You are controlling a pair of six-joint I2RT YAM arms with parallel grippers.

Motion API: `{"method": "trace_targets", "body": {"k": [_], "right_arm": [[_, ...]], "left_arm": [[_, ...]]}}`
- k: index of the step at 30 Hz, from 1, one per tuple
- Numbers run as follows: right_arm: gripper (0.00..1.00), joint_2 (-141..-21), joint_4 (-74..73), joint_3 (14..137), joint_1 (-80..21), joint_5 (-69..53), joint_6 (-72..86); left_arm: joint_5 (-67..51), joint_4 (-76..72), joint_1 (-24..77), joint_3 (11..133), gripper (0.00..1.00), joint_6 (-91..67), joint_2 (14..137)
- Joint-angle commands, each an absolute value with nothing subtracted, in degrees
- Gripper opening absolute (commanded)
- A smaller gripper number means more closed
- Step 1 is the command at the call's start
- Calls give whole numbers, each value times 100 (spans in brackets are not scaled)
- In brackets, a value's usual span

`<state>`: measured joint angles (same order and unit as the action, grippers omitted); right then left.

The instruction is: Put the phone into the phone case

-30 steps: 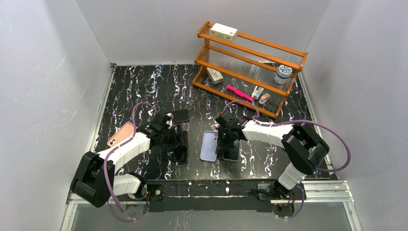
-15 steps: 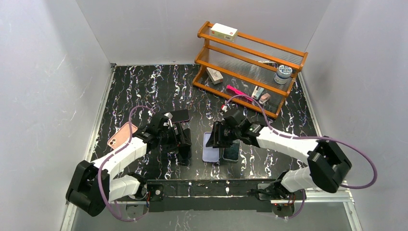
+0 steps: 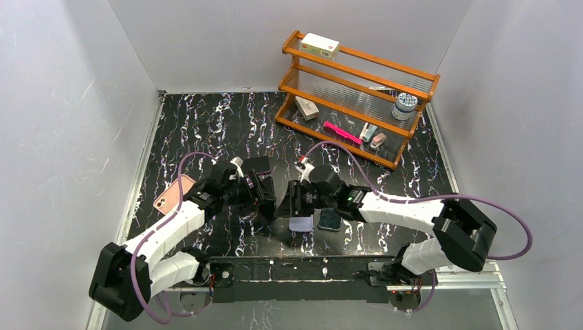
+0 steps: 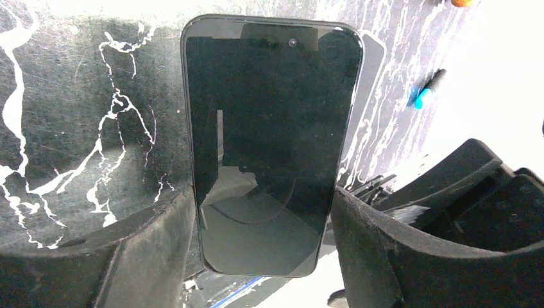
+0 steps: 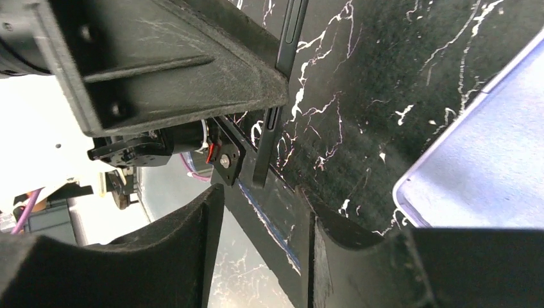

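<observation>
- Comparing with one second earlier, the right gripper [image 3: 292, 201] is found to have swung off the lavender case [image 3: 300, 224] and been brought face to face with the left gripper [image 3: 265, 196].
- The phone [image 4: 269, 141] is clamped by its long edges between the left jaws (not yet in the case).
- The right jaws are spread wide and hold nothing, with the phone's thin edge just ahead of them.
- A handover or regrasp is judged imminent, and the case is left uncovered beside both grippers.

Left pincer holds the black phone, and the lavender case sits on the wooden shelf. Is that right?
The place is wrong. The left pincer holds the phone, but the case lies on the table near its front edge, as the top external view shows.
</observation>
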<state>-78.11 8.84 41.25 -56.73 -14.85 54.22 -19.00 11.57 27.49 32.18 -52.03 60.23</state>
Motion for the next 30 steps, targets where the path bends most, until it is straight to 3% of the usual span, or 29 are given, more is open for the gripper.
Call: {"method": "trace_targets", "body": {"k": [1, 12, 18, 21, 25, 28, 30], "right_arm": [[51, -8120, 1120, 4618, -5879, -1195, 5431], [35, -8587, 926, 5049, -5945, -866, 5266], [1, -8647, 687, 5126, -5943, -718, 5256], [1, -8546, 720, 4998, -5944, -592, 5326], [1, -8408, 694, 4854, -5940, -440, 5352], [1, -8253, 555, 4741, -5943, -236, 5368], [1, -8083, 499, 4606, -5941, -99, 5397]], "left_arm": [[-2112, 994, 2751, 3213, 30, -5421, 5731], [-2150, 967, 2751, 3142, 30, -5506, 5634], [-2137, 957, 2751, 3137, 34, -5519, 5635], [-2119, 978, 2751, 3129, 46, -5512, 5581], [-2113, 1008, 2751, 3152, 84, -5375, 5491], [-2201, 1051, 2751, 3254, 97, -5211, 5459], [-2240, 1099, 2751, 3337, 98, -5105, 5450]]}}
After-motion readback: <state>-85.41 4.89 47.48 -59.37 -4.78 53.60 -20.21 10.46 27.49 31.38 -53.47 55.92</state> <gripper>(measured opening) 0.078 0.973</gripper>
